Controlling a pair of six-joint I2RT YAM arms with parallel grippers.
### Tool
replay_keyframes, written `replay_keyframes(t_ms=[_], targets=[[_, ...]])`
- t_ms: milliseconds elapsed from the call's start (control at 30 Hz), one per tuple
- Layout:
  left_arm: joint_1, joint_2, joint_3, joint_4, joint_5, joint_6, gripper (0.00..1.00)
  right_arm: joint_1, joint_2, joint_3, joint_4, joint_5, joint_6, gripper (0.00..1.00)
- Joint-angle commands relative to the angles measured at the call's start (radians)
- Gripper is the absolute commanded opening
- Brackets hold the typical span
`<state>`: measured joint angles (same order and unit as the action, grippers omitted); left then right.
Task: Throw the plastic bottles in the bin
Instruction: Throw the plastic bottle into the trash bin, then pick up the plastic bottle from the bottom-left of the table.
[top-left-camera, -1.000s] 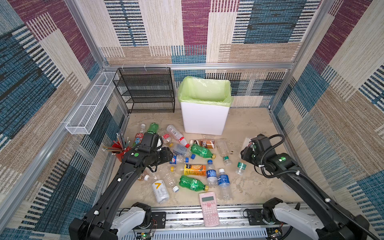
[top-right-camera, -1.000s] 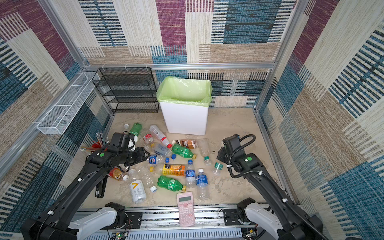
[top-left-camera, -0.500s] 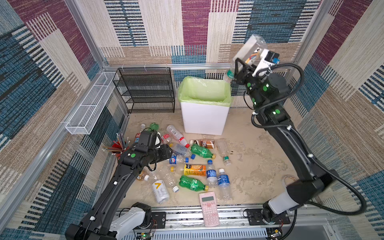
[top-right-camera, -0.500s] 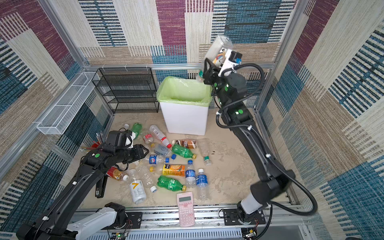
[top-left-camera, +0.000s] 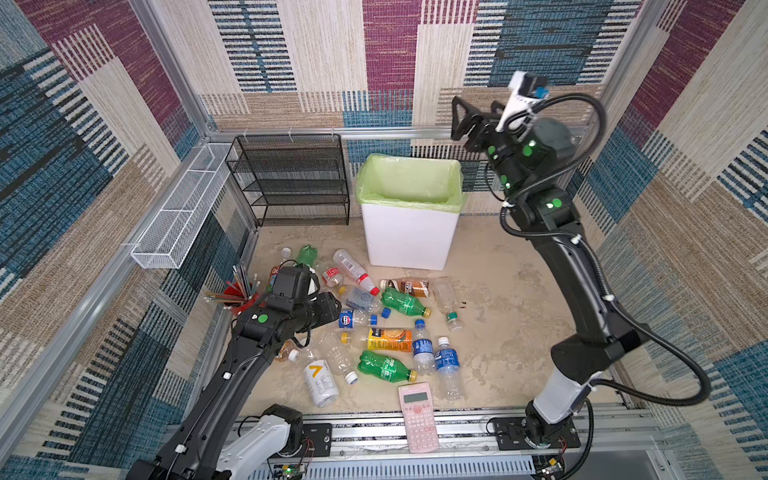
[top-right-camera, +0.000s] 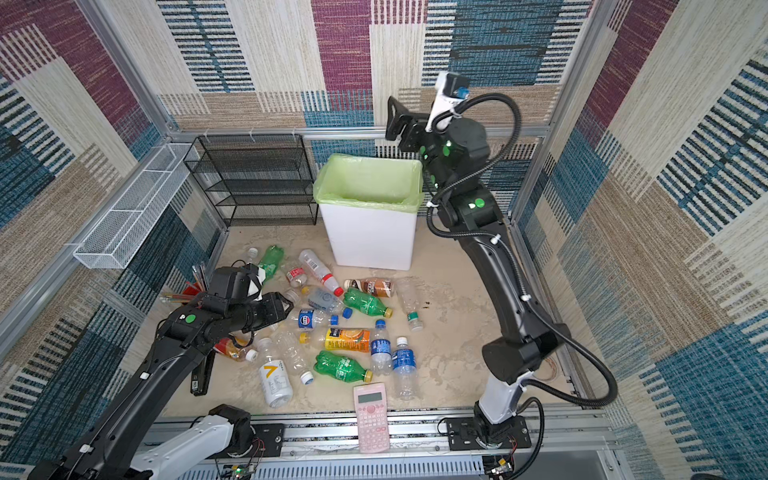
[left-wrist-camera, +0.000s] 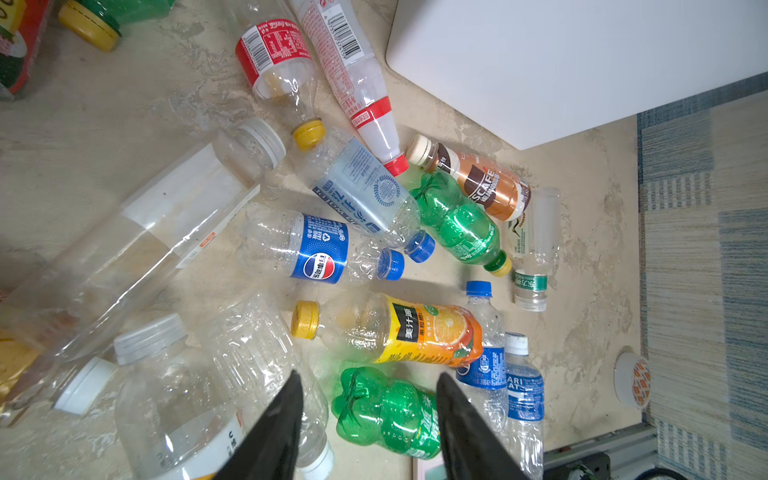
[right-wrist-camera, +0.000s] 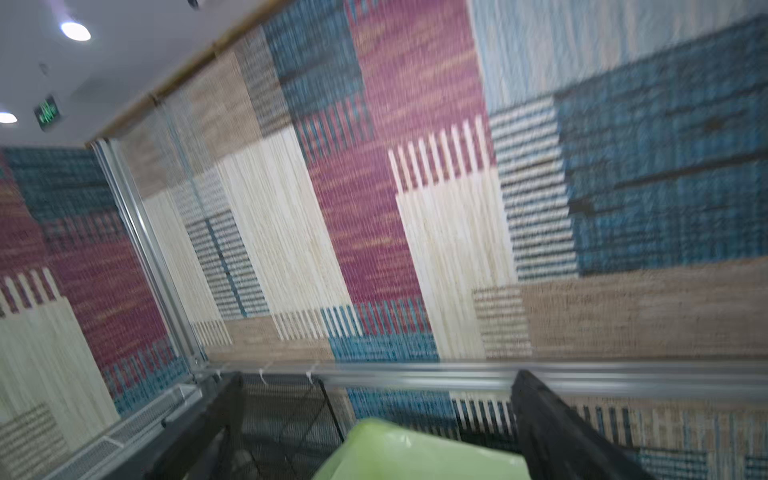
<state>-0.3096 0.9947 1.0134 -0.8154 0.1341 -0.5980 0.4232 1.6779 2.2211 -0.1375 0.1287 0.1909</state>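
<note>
Top views: beige floor (top-left-camera: 498, 291) w/ plastic bottles (top-left-camera: 390, 338), patchwork walls (top-left-camera: 316, 50); right pincer (top-left-camera: 473, 110) apart near bin (top-left-camera: 409, 245), left pincer (left-wrist-camera: 368, 376) apart.

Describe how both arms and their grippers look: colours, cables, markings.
The left arm and right arm have black links, white base segments and green dots at the joints. A black ribbed cable loops along the right arm, held by white ties. The left gripper and right gripper are black and taper to points.
</note>
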Motion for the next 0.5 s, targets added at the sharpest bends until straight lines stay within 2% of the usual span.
replay_keyframes(t_ms=[0, 100, 233, 367, 467], targets=[[0.0, 0.005, -0.006, 0.009, -0.011, -0.005, 0.53, -0.001, -0.115, -0.147, 0.019, 0.026, 0.0, 0.94], [0.0, 0.018, -0.013, -0.002, -0.013, -0.013, 0.53, -0.001, -0.253, -0.379, -0.106, 0.045, 0.068, 0.88], [0.0, 0.051, -0.021, -0.024, -0.007, -0.038, 0.53, 0.0, -0.486, -0.833, -0.202, 0.028, 0.229, 0.82], [0.0, 0.116, -0.015, -0.082, -0.018, -0.094, 0.58, 0.0, -0.671, -1.236, -0.273, -0.013, 0.381, 0.82], [0.0, 0.14, -0.022, -0.143, -0.078, -0.173, 0.59, 0.002, -0.749, -1.452, -0.278, -0.066, 0.457, 0.82]])
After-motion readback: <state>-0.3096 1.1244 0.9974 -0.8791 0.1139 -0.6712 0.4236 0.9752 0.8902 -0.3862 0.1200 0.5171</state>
